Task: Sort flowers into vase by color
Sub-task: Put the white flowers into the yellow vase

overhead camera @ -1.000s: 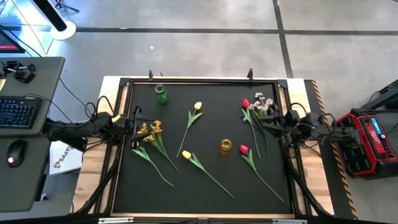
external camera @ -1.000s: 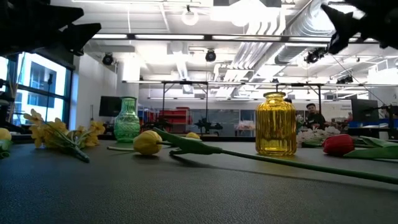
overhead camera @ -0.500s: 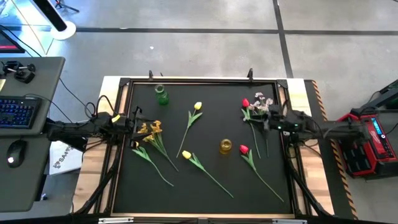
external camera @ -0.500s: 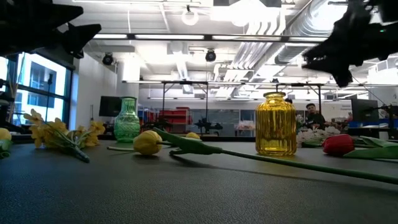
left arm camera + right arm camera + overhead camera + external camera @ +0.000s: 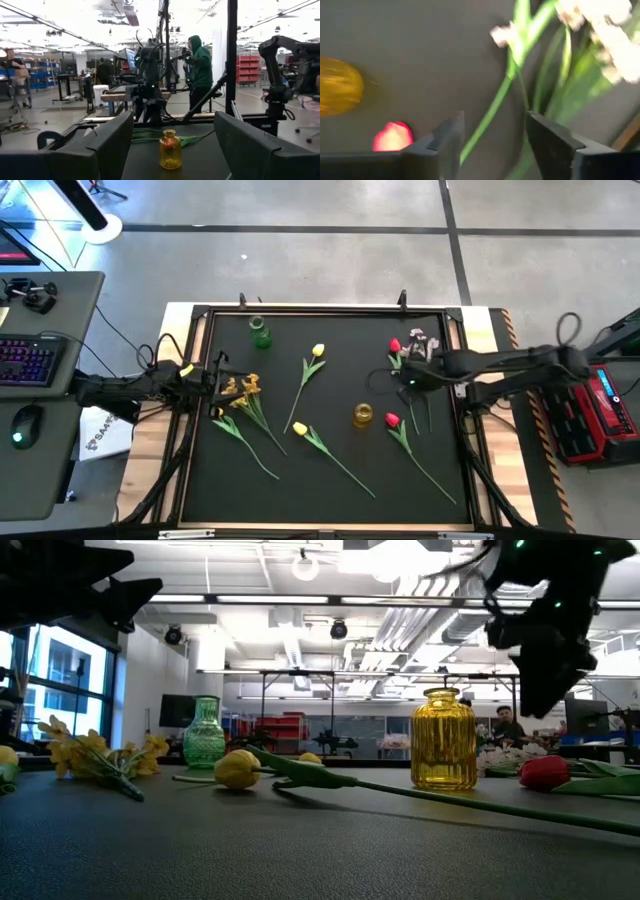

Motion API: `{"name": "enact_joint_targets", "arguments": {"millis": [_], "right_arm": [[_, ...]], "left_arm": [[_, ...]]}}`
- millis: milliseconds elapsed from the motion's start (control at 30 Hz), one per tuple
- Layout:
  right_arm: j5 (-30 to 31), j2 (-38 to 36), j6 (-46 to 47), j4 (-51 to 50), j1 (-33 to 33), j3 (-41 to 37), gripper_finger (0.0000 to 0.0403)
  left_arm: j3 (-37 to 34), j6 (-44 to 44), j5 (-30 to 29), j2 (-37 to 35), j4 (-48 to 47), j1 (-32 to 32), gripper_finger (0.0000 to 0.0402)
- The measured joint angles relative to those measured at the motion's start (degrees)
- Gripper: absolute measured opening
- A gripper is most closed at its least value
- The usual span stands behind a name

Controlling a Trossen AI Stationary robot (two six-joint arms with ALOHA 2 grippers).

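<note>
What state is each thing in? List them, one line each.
Left gripper: open, empty, waiting at the table's left edge.
Right gripper: open, empty, above a green stem.
Yellow vase: upright, no flowers in it.
Green vase: upright, no flowers in it.
Red flowers: lying flat.
Yellow tulips: lying flat.
Orange-yellow sprig: lying flat.
Pink-white sprig: lying flat.

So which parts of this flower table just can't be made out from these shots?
- Right gripper, high view: its dark fingers blend into the dark mat, so which stem it aims at is unclear.
- Pink-white sprig, right wrist view: motion blur smears its blossoms.
- Red bloom, low view: its stem is cut by the picture edge.
</note>
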Motion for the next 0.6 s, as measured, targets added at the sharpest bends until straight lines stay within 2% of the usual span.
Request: {"name": "enact_joint_targets", "arguments": {"millis": [133,233,600], "right_arm": [[-4.37,6.23,6.14,-5.82,0.0,0.58,0.0265],[-8.6,8.98,9.25,-6.17,0.0,-0.64,0.028],[-9.1,14.54,14.42,-2.58,-2.41,-4.98,0.0238]], "left_arm": [[0.0,0.14,1.77,0.0,-1.18,0.0,0.0266],[0.0,0.85,1.97,0.01,-1.31,-0.02,0.0266],[0.0,1.41,2.03,0.0,-1.33,-0.02,0.0266]]}}
